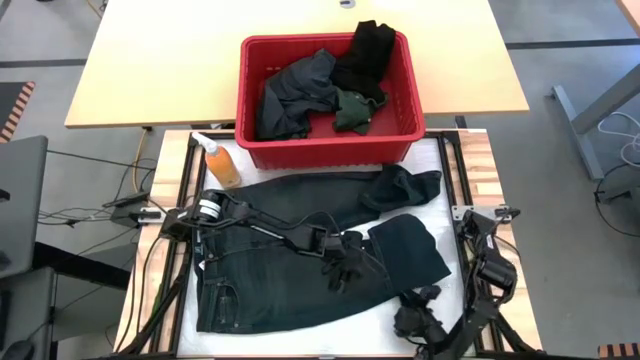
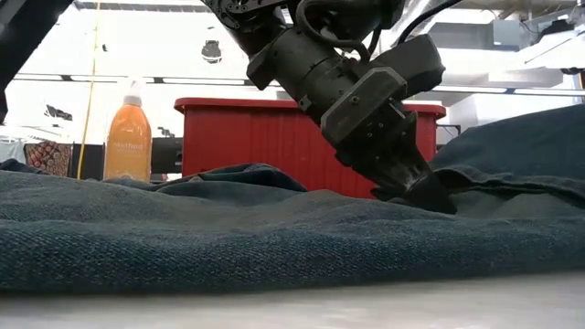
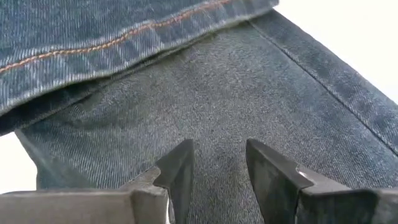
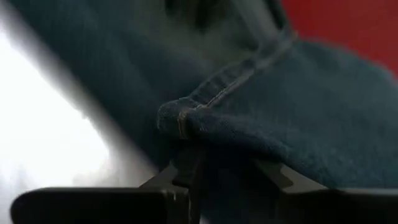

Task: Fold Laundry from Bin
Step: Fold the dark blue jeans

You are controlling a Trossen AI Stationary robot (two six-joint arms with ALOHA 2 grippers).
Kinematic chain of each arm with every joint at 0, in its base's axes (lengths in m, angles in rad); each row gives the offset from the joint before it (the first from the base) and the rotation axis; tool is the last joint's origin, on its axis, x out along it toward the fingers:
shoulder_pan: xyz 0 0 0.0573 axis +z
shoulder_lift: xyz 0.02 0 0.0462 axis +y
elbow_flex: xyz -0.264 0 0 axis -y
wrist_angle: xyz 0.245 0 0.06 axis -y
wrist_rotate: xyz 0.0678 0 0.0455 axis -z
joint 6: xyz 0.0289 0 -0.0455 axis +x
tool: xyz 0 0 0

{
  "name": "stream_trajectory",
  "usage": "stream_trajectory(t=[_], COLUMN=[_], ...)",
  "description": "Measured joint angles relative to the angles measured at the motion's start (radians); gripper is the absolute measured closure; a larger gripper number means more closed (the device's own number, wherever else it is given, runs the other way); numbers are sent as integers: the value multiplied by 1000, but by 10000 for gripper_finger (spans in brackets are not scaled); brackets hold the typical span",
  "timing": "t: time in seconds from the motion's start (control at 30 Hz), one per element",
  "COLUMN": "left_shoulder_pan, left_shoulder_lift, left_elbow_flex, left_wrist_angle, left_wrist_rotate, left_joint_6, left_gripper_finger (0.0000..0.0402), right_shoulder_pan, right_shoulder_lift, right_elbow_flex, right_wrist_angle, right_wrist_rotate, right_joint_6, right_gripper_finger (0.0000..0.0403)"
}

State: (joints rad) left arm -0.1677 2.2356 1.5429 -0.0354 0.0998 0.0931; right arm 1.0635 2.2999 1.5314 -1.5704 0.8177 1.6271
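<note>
Left arm stretches from its base across the dark navy jeans, wrist angled down steeply. Left pincer sits over the middle of the jeans; in the left wrist view its two fingers stand a little apart with bare denim between them, gripping nothing. In the low view its tips press into or rest on the cloth; contact is hard to make out.

Right arm is folded low at the near right corner of the bench. Right pincer sits at the near edge of the folded-over jeans leg. In the right wrist view a hemmed fold of denim lies over and between its fingers; fingertips are hidden by the cloth, so I cannot tell whether they pinch it.

Jeans lie flat, waistband away from the left pincer toward the left arm's base, one leg doubled back beside the right pincer.

The red bin stands beyond both pincers, at the far edge. Inside: a grey-blue garment, a black piece draped over the far rim, and a dark green piece. Which garments these are cannot be told.

Orange bottle stands beyond the left pincer, just beside the bin's corner. Its label shows in the low view, and the writing reads "method".
</note>
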Motion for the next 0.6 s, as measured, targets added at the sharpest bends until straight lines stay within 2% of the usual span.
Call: stream_trajectory(t=[0.1,0.3,0.37,0.47,0.6], left_shoulder_pan=[-1,-6,-6,-6,-6], left_shoulder_lift=[0,-8,-19,-40,-50], left_elbow_flex=[0,0,0,0,0], left_wrist_angle=[-13,-66,-95,-106,-98], left_wrist_rotate=[0,9,10,9,8], left_joint_6=[-21,-23,-22,-7,15], left_gripper_finger=[262,262,262,262,262], right_shoulder_pan=[-34,-81,-83,-84,-97], right_shoulder_lift=[3,-29,-73,-179,-345], right_elbow_flex=[0,-31,-70,-161,-330], right_wrist_angle=[0,0,0,0,-2], right_wrist_rotate=[66,94,120,140,86], right_joint_6=[-21,-96,-59,35,186], right_gripper_finger=[305,364,384,388,384])
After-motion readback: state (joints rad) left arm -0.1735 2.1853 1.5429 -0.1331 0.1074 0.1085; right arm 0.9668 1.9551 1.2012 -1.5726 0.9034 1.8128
